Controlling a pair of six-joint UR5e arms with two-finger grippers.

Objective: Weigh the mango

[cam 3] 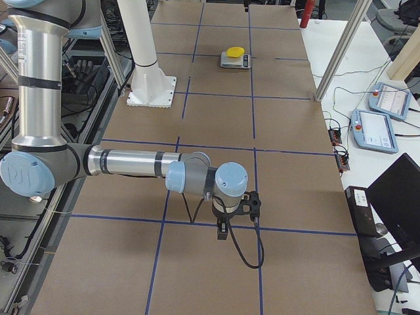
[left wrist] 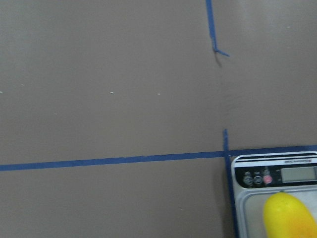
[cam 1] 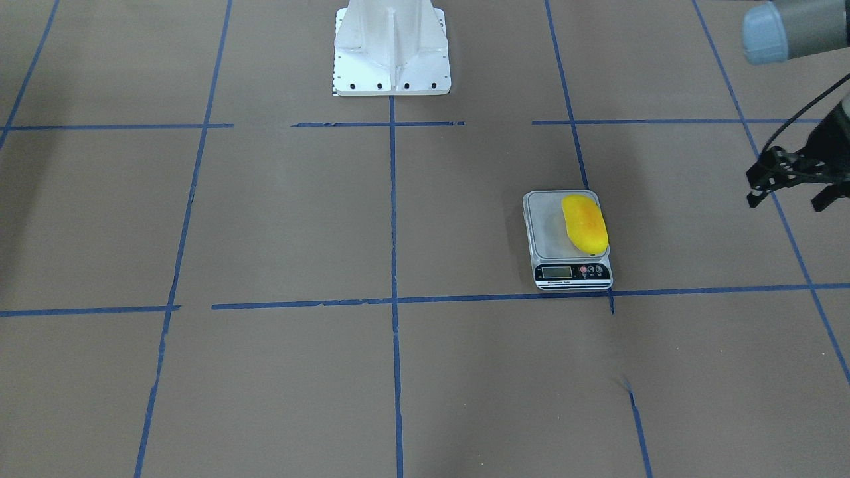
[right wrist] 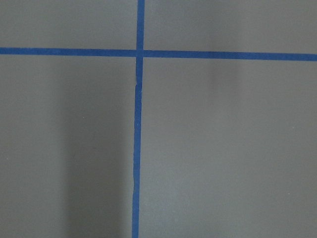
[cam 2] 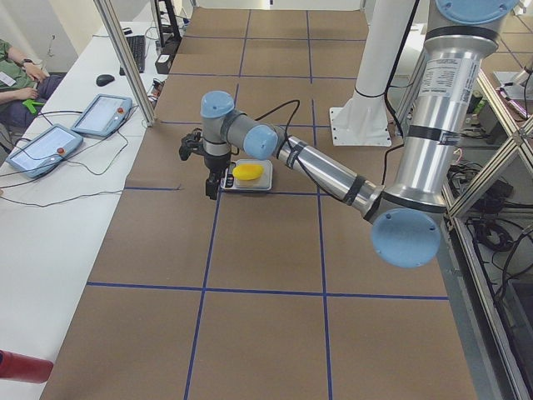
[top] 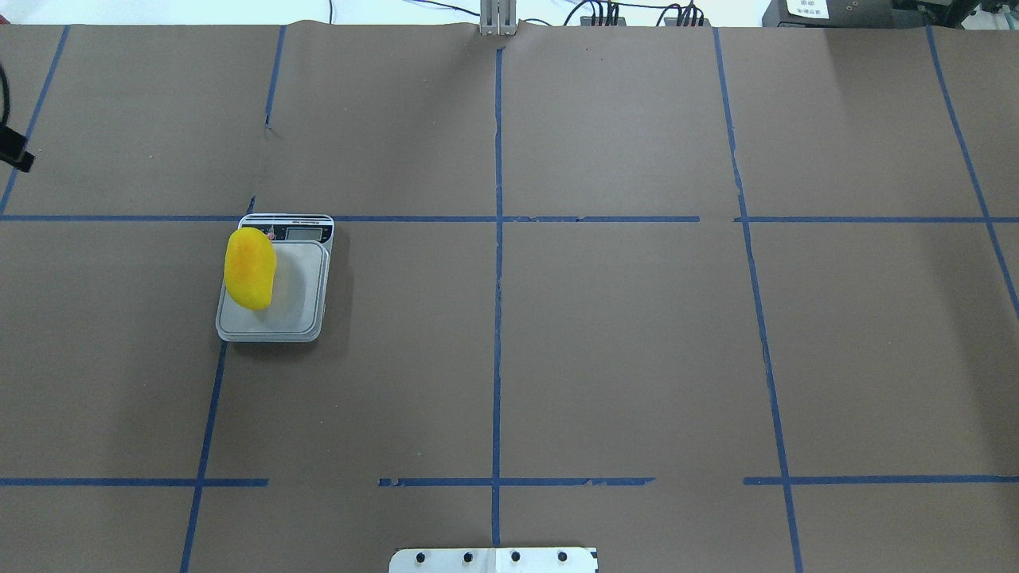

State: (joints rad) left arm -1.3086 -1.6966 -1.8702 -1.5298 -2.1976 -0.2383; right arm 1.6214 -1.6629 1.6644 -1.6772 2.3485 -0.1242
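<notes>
We found the mango [top: 250,268] lying on the scale [top: 298,306], along the platform edge nearest our left tool [cam 1: 787,199], which hung spread and empty, apart from it, above the counter [top: 621,342]. Whether our right tool [cam 3: 224,230] was released or clenched, we could not tell.

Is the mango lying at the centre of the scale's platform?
No, the mango lies along one side edge of the platform of the digital scale, away from its centre.
</notes>
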